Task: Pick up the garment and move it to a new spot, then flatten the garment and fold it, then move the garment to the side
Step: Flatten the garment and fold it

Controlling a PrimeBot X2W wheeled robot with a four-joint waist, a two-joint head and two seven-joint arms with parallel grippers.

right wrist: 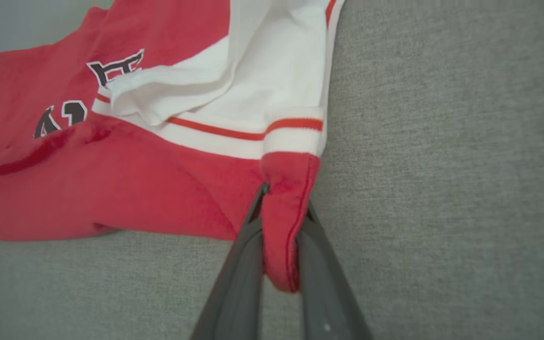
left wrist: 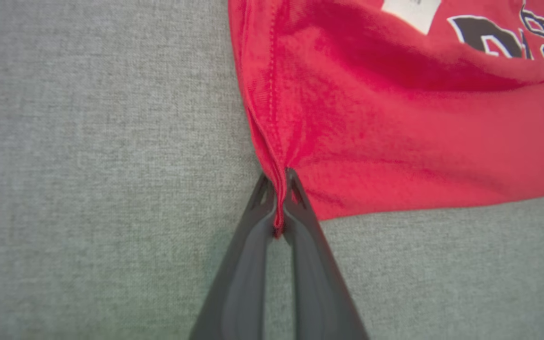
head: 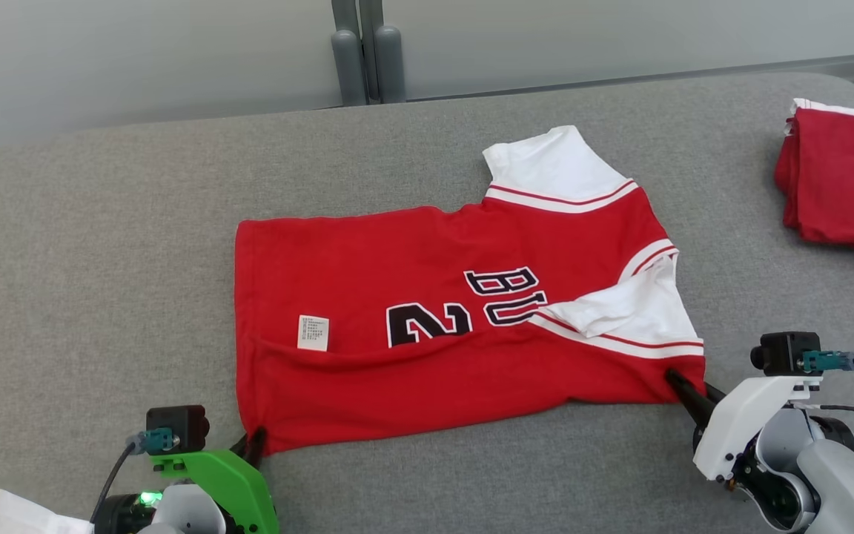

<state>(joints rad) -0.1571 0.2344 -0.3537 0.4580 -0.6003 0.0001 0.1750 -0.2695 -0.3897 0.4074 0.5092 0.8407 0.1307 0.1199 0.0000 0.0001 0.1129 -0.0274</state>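
Note:
The garment (head: pixel 427 326) is a red jersey with white sleeves, black lettering and a small white label, lying folded lengthwise on the grey surface. My left gripper (head: pixel 253 443) is shut on the garment's near left corner; in the left wrist view the red hem (left wrist: pixel 279 208) is pinched between the two dark fingers (left wrist: pixel 248 264). My right gripper (head: pixel 675 382) is shut on the near right corner, below the white sleeve (head: pixel 627 311). In the right wrist view a thick red fold (right wrist: pixel 284 236) bulges between the dark fingers (right wrist: pixel 239 283).
A second red garment (head: pixel 842 185) lies bunched at the far right edge of the grey padded table (head: pixel 101 245). A white cloth scrap (head: pixel 23 515) shows at the bottom left. Grey posts (head: pixel 368 52) stand behind the table.

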